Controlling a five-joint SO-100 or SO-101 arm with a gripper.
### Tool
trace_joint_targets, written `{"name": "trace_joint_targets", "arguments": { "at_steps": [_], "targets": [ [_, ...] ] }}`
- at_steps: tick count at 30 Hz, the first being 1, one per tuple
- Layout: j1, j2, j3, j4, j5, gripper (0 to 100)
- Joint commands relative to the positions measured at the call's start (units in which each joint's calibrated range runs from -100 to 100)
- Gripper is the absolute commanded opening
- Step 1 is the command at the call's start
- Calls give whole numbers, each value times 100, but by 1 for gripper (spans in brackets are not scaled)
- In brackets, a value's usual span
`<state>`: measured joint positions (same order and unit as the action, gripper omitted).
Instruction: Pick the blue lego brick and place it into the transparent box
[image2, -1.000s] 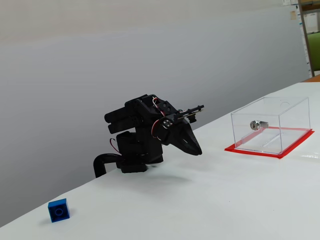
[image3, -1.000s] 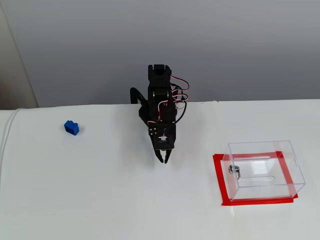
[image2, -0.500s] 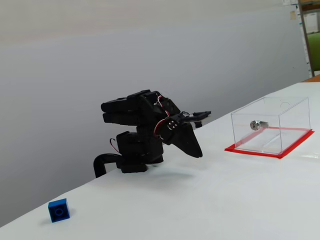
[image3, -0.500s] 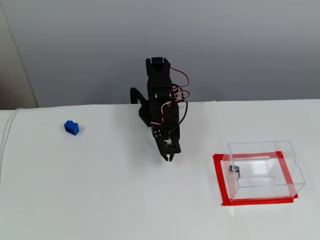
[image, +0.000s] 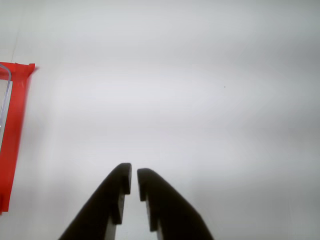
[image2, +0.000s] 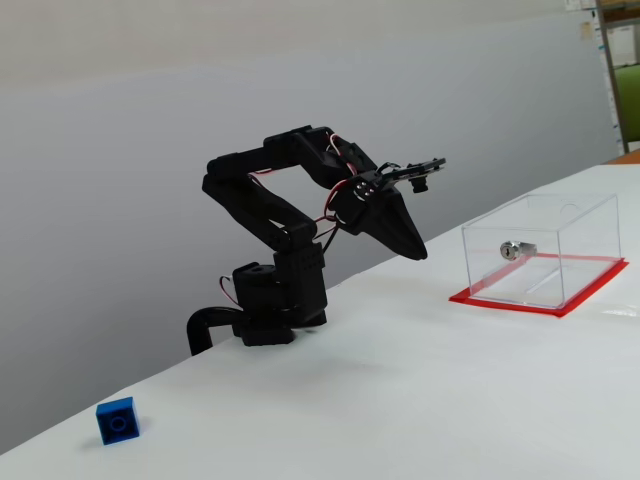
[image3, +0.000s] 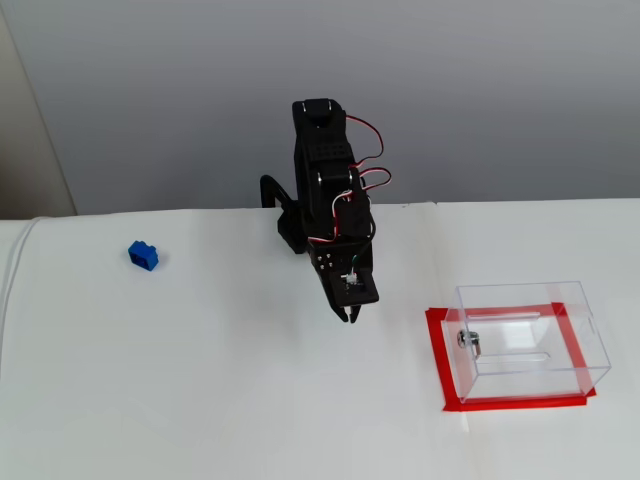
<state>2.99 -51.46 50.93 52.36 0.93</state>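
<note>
Fixed views show the brick (image3: 143, 256) resting on the table (image3: 200, 400), well to the left of the fingers (image3: 353, 316) and untouched. It looks small, rigid, light and smooth; grip two opposite flat sides, clear of the stud. Gripper (image: 134, 180) fingers stand nearly together, empty. Right of them in the fixed views sits the box (image3: 525, 335).

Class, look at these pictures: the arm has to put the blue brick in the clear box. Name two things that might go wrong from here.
1. The claw hangs nearly shut and points toward the clear box, while the blue brick lies far off on the other side; the wrist view shows no brick, so aiming may be hard.
2. The box looks open on top, with a lock on one wall; the brick may hit a wall and not go in.
</note>
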Motion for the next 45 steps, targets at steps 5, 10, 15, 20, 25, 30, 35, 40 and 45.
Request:
{"name": "trace_joint_targets", "arguments": {
  "at_steps": [5,10,15,20,25,30,35,40,45],
  "targets": [
    [333,1060,-1557,4,12,1],
    [888,1417,-1865,4,12,1],
    [1915,1425,-1856,12,-25,1],
    [3039,1425,-1856,12,-30,1],
    [4141,1434,-1820,12,-30,1],
    [5154,1476,-1856,12,-30,1],
    [6063,1527,-1856,12,-35,1],
    [6706,1527,-1774,12,-35,1],
    [7165,1535,-1765,12,-41,1]
  ]
}}
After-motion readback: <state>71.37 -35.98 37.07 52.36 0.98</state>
